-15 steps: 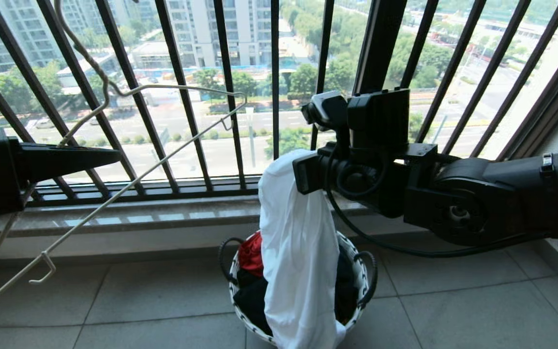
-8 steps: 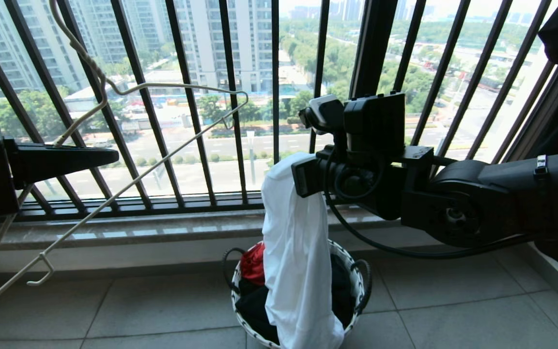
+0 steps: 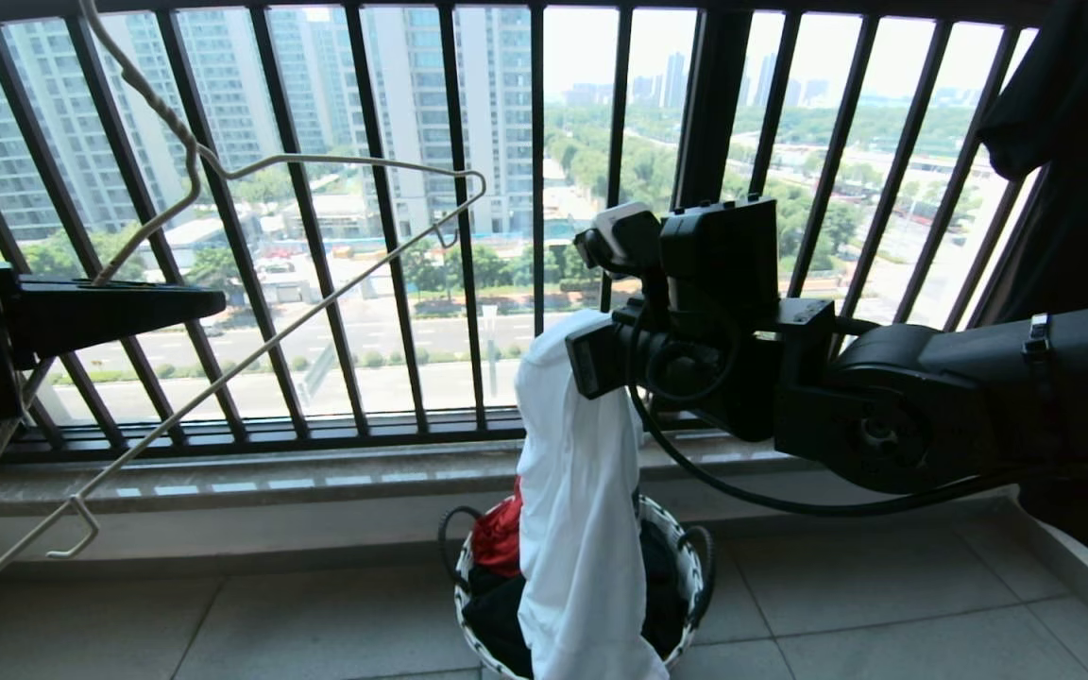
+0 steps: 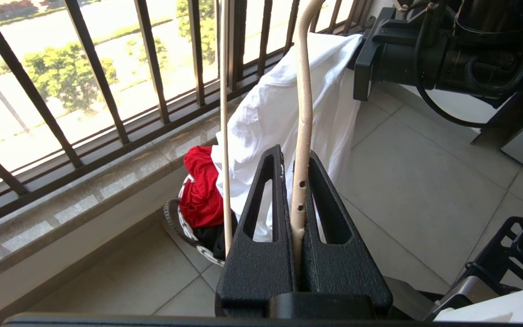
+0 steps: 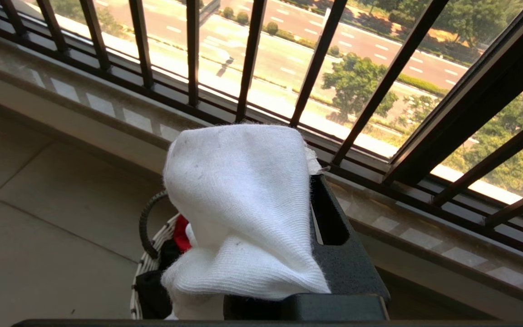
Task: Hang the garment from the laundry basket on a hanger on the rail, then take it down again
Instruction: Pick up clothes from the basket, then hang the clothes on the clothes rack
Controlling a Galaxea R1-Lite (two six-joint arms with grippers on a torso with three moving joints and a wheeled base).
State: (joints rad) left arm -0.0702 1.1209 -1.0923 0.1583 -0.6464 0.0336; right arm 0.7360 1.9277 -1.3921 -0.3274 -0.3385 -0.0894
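Observation:
The white garment [image 3: 582, 529] hangs from my right gripper [image 3: 558, 354], which is shut on a bunch of its cloth [image 5: 239, 195]. Its lower end drops into the laundry basket [image 3: 686, 529] on the floor by the railing. Cloth covers one finger of the right gripper [image 5: 295, 181]; the other finger [image 5: 338, 245] shows bare. At the left, my left gripper [image 3: 213, 302] is shut on the cream wire hanger [image 3: 365, 163], pinching one shoulder wire between the fingers of the left gripper [image 4: 294, 156]. The hanger tilts, hook upward. The rail is out of view.
The dark barred balcony railing [image 3: 536, 189] and its stone sill [image 3: 270, 472] run across the back. A red garment [image 3: 499, 534] and dark clothes lie in the basket. A black garment [image 3: 1073, 142] hangs at the upper right. Tiled floor [image 3: 884, 604] spreads around the basket.
The whole head view has shifted as the camera tipped upward, showing more sky and less floor. Both grippers keep their holds on the hanger and the garment.

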